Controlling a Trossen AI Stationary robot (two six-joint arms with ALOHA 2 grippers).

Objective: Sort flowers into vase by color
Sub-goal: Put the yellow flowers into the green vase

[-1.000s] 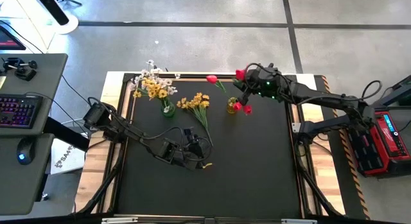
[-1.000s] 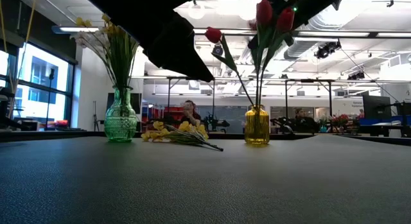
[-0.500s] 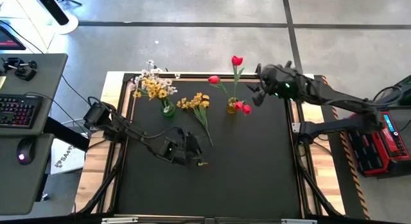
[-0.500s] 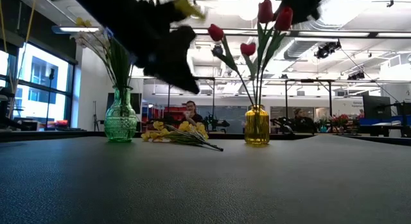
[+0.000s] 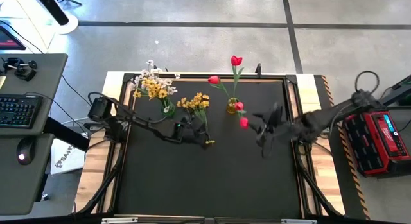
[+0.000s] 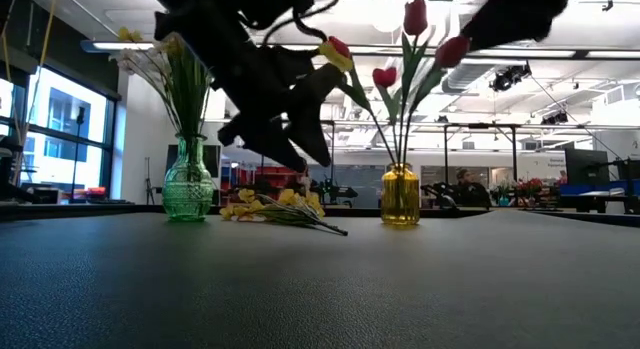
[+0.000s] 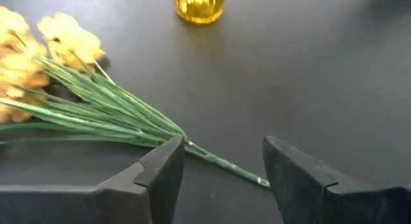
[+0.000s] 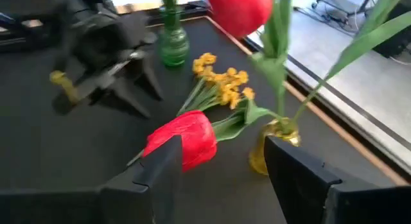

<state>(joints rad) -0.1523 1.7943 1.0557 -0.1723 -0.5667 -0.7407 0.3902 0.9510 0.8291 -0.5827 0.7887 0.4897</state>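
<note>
Yellow daffodil bunch (image 5: 198, 106) lies flat on the black mat (image 5: 212, 179), between the green vase (image 5: 167, 110) and the amber vase (image 5: 232, 107), and it looks like the one item not yet sorted. Its blooms point toward the far edge of the table, while its long green stems run toward the middle, slanting slightly to the right, and end just beside the left gripper (image 5: 191, 131). In the left wrist view that gripper (image 7: 221, 169) has its two dark fingers spread apart with nothing between them, and the thin stem end crosses the gap, running roughly crosswise to the fingers. So the stem's long axis sits closer to along the closing direction than square to it, which I judge does not yet suit a pinch near the stem end.

The green vase already holds yellow and white blooms (image 5: 153, 83), and it stands just left of the lying bunch, so the carry should be short. The amber vase holds red tulips (image 5: 237, 60), several leaning outward over the mat.

The right gripper (image 5: 264, 131) hangs over the right half of the mat, well apart from the bunch; its fingers (image 8: 157, 166) are apart and empty in the right wrist view, with tulip heads close before it. The left arm is clearly the nearer one to the daffodils.
</note>
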